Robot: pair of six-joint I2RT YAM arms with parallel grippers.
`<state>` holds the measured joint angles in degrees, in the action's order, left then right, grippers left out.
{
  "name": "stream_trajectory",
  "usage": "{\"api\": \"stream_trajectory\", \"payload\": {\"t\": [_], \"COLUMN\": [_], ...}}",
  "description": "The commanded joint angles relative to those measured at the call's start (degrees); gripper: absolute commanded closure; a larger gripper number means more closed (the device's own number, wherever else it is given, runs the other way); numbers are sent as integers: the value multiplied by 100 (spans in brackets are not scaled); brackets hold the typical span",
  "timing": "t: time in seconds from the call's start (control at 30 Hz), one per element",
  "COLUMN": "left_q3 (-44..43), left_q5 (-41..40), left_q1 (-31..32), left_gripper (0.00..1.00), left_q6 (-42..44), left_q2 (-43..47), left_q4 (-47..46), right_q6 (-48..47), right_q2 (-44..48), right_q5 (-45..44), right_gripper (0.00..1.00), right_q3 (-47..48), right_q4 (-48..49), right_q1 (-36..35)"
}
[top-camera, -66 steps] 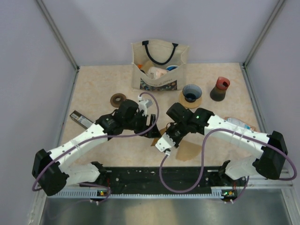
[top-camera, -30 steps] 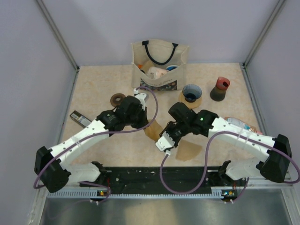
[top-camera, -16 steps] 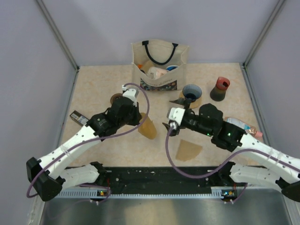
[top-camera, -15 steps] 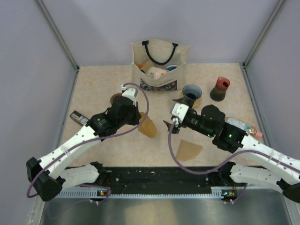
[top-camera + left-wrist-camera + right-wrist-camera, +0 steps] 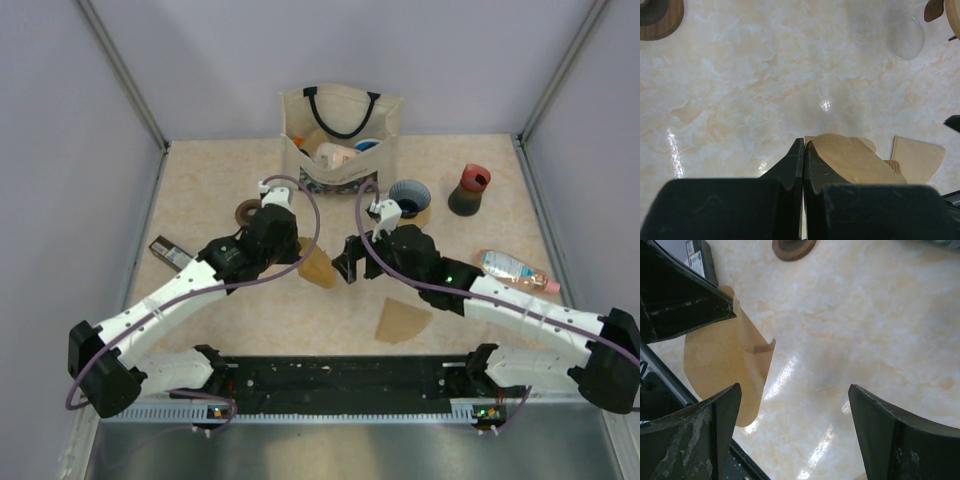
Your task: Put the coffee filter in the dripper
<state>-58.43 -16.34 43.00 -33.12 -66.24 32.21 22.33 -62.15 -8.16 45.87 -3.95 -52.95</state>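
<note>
1. The left pincer point(image 5: 803, 150) is clamped shut on one edge of the filter point(image 5: 318, 268). The paper hangs off its right side, seemingly lifted from the surface point(image 5: 200, 185).
2. The right pincer point(image 5: 794, 395) stands wide and holds nothing. Its mouth is turned toward the filter, which lies just ahead of it and off toward one finger, not between the two.
3. The dripper point(image 5: 408, 197) stands upright with its mouth up, beyond and to the right of the left pincer and just behind the right pincer's wrist. The right arm looks the nearer to it.
4. The filter's long axis runs from the pinched edge out toward the right pincer, with the free end loosely curled. As I judge it, the coming move turns on that short gap: either a handover across it, or the left pincer carries the paper past the right wrist.
5. That right wrist is what stands between the filter and the dripper.
6. A second filter point(image 5: 402, 322) lies flat on the near side of the right pincer.
7. A brown ring point(image 5: 248, 212) sits beyond the left pincer, to its left.
8. The bag point(image 5: 340, 140) stands beyond both pincers.
9. The grinder point(image 5: 468, 190) and a bottle point(image 5: 512, 268) lie well off to the right.
</note>
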Motion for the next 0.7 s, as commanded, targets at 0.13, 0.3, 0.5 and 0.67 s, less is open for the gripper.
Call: {"api": "stream_trajectory", "payload": {"t": [0.13, 0.3, 0.5, 0.67], "left_q3": [-291, -300, -248, -221], "left_q5": [288, 587, 746, 869], "left_q1": [33, 59, 68, 68], "left_gripper": [100, 100, 100, 100], "left_q6": [-142, -1, 157, 385], "left_q2": [-65, -118, -65, -21], "left_q4": [-109, -101, -101, -22], "right_q6": [589, 422, 281, 79], "right_q2": [-877, -1132, -1230, -1098], "right_q5": [990, 695, 325, -97], "right_gripper": [20, 28, 64, 92], "right_q3": [239, 274, 388, 432], "right_q4": [956, 1299, 975, 641], "right_q1": [21, 21, 21, 13]}}
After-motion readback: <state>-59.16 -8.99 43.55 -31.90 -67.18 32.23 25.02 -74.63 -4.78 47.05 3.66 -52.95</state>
